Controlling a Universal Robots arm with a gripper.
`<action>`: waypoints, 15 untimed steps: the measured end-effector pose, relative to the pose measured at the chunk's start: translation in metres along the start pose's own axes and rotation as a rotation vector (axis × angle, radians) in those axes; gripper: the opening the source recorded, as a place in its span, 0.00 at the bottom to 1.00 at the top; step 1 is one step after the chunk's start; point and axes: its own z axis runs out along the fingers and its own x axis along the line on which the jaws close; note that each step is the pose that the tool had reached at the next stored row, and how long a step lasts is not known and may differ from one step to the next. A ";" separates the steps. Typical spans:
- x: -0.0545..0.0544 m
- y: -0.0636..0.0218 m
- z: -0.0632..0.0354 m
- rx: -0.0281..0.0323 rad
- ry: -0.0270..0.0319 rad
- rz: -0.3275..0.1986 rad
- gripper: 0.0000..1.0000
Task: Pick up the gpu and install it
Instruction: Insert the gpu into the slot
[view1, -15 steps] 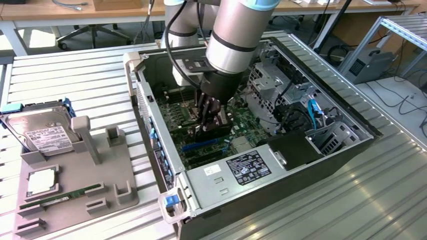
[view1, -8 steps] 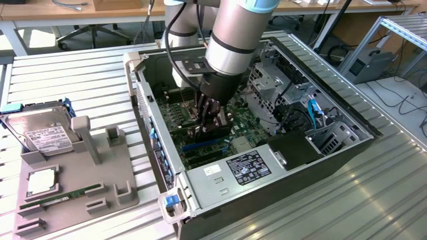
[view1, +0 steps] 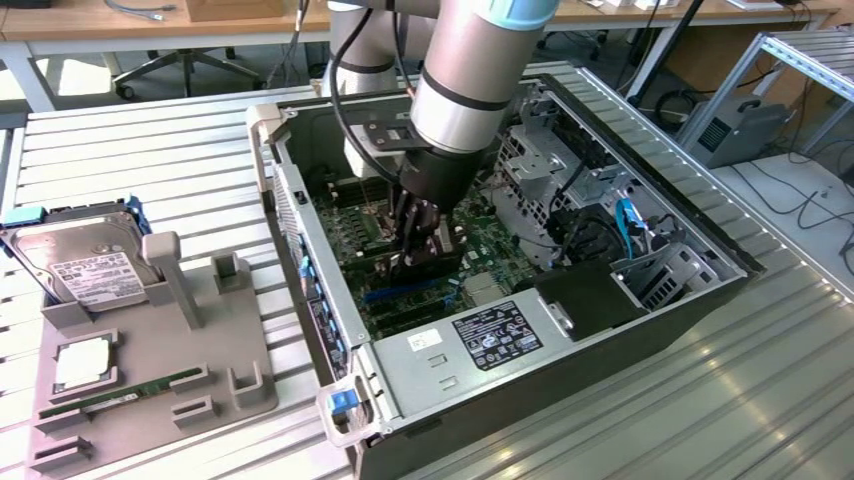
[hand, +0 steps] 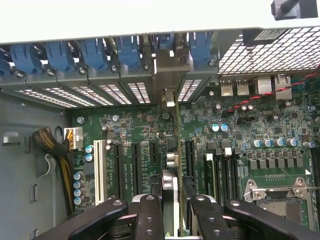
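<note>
The motherboard (hand: 150, 135) is dark green, dotted with silver-topped capacitors, and one long expansion slot (hand: 98, 171) on it is white. A row of blue plastic clips (hand: 95, 52) lines the grey perforated slot covers. The black end effector (hand: 170, 212) grips the dark gpu (hand: 176, 150) with its silver bracket. A silver hard drive (view1: 83, 262) carries a white label on the ribbed grey worktop (view1: 747, 400).

gpu (hand: 174, 150) edge-on — faces hidden
</note>
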 end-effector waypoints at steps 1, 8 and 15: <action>0.000 0.0000 0.0001 -0.0016 0.0000 0.000 0.27; 0.000 0.0000 0.0001 -0.0133 0.0008 0.000 0.27; 0.000 0.0000 0.0003 -0.0132 0.0005 0.000 0.27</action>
